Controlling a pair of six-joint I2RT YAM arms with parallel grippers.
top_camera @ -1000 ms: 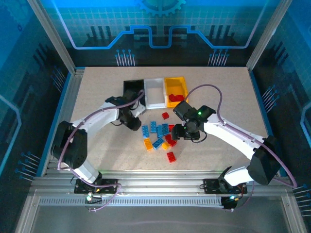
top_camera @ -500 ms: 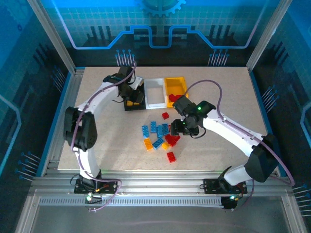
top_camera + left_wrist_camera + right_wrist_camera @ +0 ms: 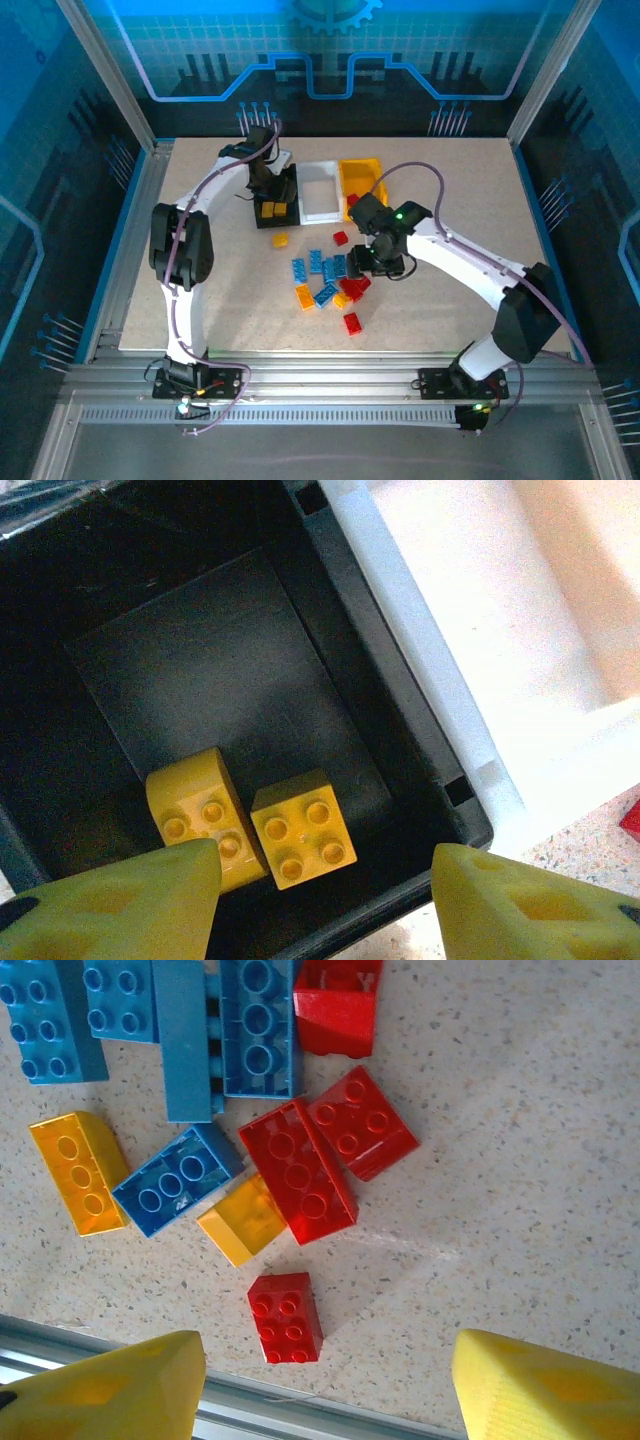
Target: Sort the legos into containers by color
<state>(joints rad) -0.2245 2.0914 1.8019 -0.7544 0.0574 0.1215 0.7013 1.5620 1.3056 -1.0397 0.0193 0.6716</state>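
Note:
My left gripper hangs open over the black bin, with nothing between its fingers. Two orange-yellow legos lie studs-up at the near end of that bin. The white bin and the orange-yellow bin adjoin it on the right. My right gripper is open above the mixed pile of legos. A small red brick lies alone just ahead of its fingertips. Blue bricks, red bricks and yellow bricks lie beyond.
One yellow brick lies on the table just in front of the black bin. A red brick sits near the table's front edge, and another red one lies between the bins and the pile. A metal rail borders the table.
My left arm swung from beside the pile up to the black bin and now hangs open over it. A yellow brick now shows on the table before that bin. The right gripper shifted slightly.

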